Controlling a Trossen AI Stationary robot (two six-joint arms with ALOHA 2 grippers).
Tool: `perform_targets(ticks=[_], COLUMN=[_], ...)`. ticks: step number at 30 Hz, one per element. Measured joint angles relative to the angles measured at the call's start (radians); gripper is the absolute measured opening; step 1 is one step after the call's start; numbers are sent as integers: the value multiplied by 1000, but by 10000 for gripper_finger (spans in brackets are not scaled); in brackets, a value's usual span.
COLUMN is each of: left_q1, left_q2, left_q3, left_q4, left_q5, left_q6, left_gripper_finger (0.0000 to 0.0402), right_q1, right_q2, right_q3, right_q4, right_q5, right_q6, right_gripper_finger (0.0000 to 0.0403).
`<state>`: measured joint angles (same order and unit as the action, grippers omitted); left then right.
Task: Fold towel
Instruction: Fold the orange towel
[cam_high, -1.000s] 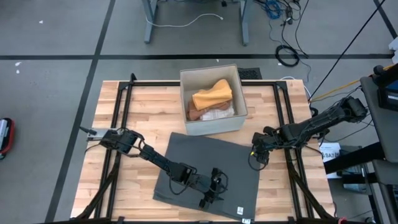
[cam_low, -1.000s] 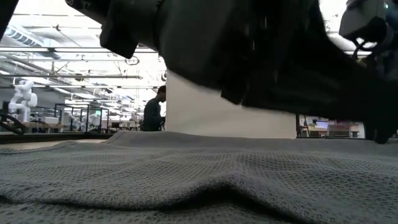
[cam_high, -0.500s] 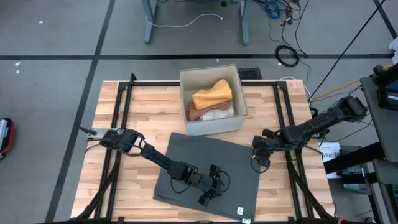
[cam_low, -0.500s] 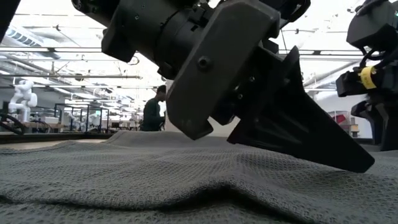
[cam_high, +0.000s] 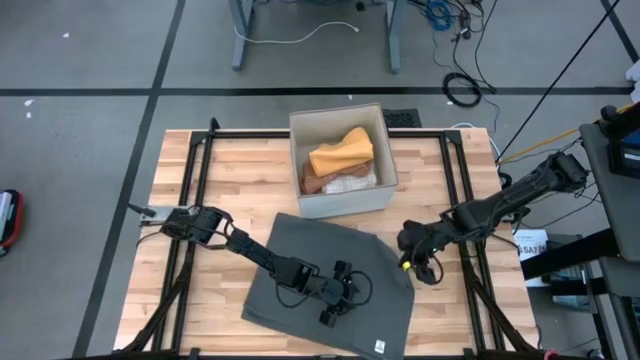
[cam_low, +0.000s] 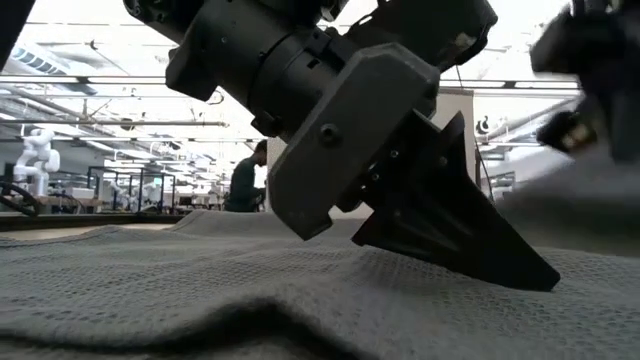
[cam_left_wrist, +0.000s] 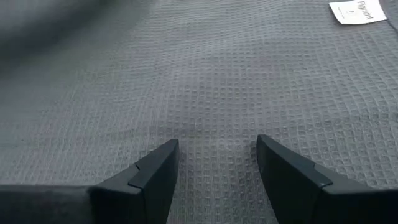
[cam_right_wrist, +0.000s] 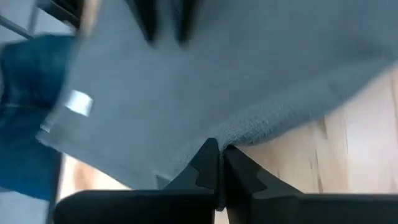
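Now, high: grey towel (cam_high: 330, 290) flat on worktop (cam_high: 230, 170), right hand (cam_high: 408, 243) pinching its edge | left wrist: left hand (cam_left_wrist: 217, 163) spread, pressing cloth | risk: thin pinch slips mid-fold.

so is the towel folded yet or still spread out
Mostly spread: the grey towel lies flat on the table; only its edge by the right end effector is pulled inward.

One grey towel (cam_high: 330, 285), one box (cam_high: 340, 160), two pincers.
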<state>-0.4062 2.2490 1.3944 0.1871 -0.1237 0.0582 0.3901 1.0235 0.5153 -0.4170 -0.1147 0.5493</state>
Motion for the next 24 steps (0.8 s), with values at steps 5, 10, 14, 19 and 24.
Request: perform_targets(ticks=[5, 10, 14, 19, 24], left_q1=[2, 3, 2, -1, -10], left_q2=[0, 0, 0, 0, 0], left_q3=[0, 0, 0, 0, -1], left_q4=[1, 2, 5, 9, 41], left_q5=[0, 4, 6, 7, -18], left_q6=[12, 23, 26, 38, 75], left_gripper_finger=[222, 222, 222, 222, 222], right_q1=[-10, -69, -134, -197, -224], right_q2=[-1, -1, 2, 47, 118], right_q3=[109, 167, 176, 176, 176], right_q4=[51, 102, 100, 102, 101], right_q5=[7, 41, 78, 88, 84], right_q6=[-94, -181, -224, -259, -292], right_gripper_finger=[1, 2, 2, 2, 2])
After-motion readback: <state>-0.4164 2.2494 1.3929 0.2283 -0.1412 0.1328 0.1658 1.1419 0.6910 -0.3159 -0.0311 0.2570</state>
